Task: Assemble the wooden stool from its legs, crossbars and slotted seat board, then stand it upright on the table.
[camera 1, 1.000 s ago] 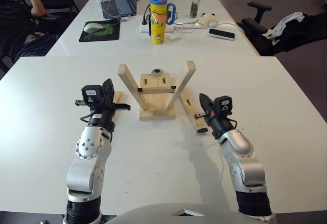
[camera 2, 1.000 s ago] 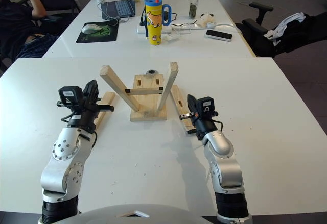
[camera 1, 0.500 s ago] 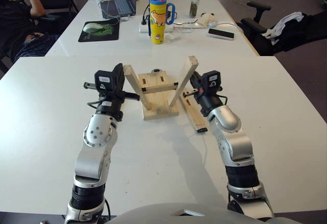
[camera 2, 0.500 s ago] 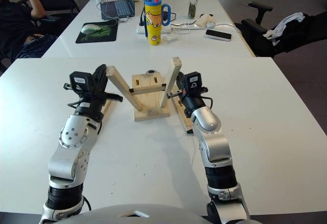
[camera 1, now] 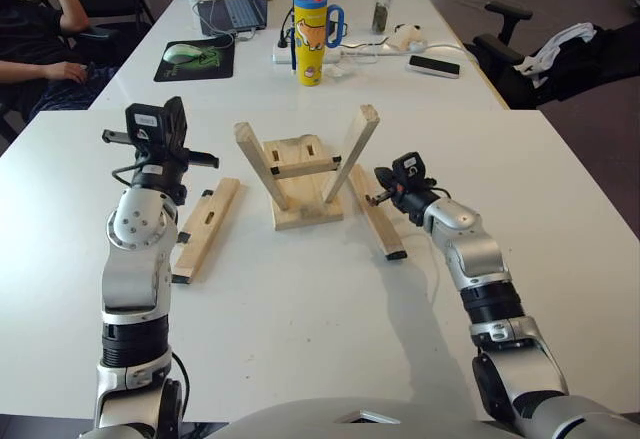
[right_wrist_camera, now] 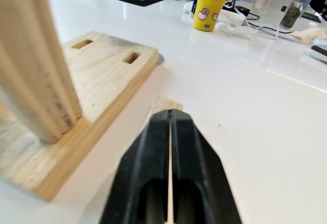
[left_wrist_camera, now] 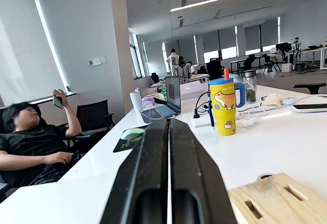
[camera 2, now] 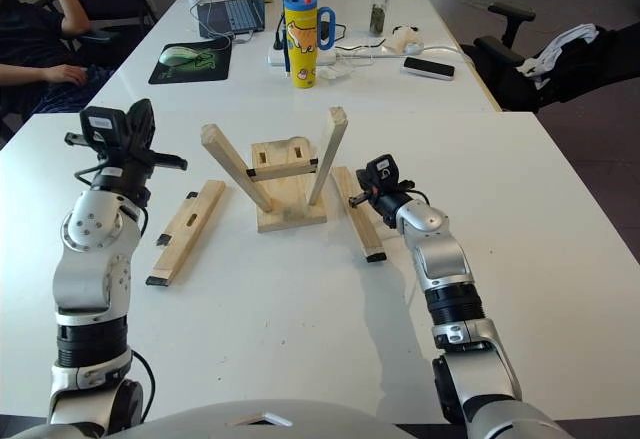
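The slotted seat board [camera 1: 303,204] lies flat in the middle of the table. Two legs [camera 1: 258,164] [camera 1: 352,151] stand up from it, splayed outward and joined by a crossbar [camera 1: 305,168]. One loose leg piece [camera 1: 206,227] lies flat left of the board, another [camera 1: 377,223] lies right of it. My left gripper [camera 1: 172,121] is shut and empty, raised above the table left of the stool. My right gripper [camera 1: 383,182] is shut and empty, low over the far end of the right loose piece [right_wrist_camera: 164,104], close to the right standing leg [right_wrist_camera: 31,55].
A second table behind holds a yellow cup [camera 1: 310,37], a laptop [camera 1: 232,11], a mouse on a dark pad [camera 1: 194,59], a phone [camera 1: 433,65] and a bottle [camera 1: 384,1]. White tabletop [camera 1: 300,329] lies bare in front of the stool.
My left gripper has drawn back from the left standing leg, out to the left and higher, uncovering the left loose piece. My right gripper has dropped from the right standing leg toward the right loose piece.
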Robot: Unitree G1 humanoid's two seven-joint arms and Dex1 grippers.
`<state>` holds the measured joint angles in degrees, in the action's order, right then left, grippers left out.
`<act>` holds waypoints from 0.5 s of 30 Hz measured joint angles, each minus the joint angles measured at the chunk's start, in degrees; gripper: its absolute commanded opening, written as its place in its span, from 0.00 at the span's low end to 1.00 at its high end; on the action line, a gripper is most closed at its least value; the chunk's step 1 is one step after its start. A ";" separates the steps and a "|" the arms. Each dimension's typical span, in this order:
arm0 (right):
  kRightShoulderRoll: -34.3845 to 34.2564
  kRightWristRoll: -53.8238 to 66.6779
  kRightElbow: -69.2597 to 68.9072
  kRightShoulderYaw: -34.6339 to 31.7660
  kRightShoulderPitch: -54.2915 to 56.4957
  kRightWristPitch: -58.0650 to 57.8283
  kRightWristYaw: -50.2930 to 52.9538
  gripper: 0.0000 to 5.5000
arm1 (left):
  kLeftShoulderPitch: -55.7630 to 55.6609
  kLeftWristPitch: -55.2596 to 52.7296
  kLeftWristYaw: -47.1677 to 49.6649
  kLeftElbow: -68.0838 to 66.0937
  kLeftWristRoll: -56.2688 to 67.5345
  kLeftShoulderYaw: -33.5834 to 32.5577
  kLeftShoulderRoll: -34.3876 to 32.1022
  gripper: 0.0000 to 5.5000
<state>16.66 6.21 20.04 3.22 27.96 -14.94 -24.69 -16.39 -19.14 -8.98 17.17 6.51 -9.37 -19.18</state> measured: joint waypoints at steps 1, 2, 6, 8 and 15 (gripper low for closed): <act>0.14 0.40 4.65 -0.77 2.59 2.19 -1.21 0.00 | -0.12 -0.15 -4.13 -1.74 1.04 0.75 -1.92 0.00; 0.15 1.11 8.68 -1.33 5.04 4.49 -2.88 0.00 | 0.10 -0.48 -8.69 -3.55 1.47 2.23 -4.24 0.00; -0.95 2.72 21.14 -2.87 15.04 13.66 -9.71 0.00 | 2.20 -1.31 -24.91 -9.94 2.02 6.94 -13.92 0.00; -1.80 3.46 26.90 -2.96 20.54 18.91 -15.89 0.00 | 3.97 -1.67 -35.01 -12.74 1.78 9.09 -21.86 0.00; -5.29 4.79 32.78 -2.11 23.78 24.36 -31.34 0.00 | 8.61 -6.70 -51.61 -8.30 4.43 14.99 -30.91 0.00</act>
<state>11.37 11.00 52.82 1.10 51.74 9.42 -56.04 -7.78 -25.84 -60.58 8.87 10.95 5.62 -50.09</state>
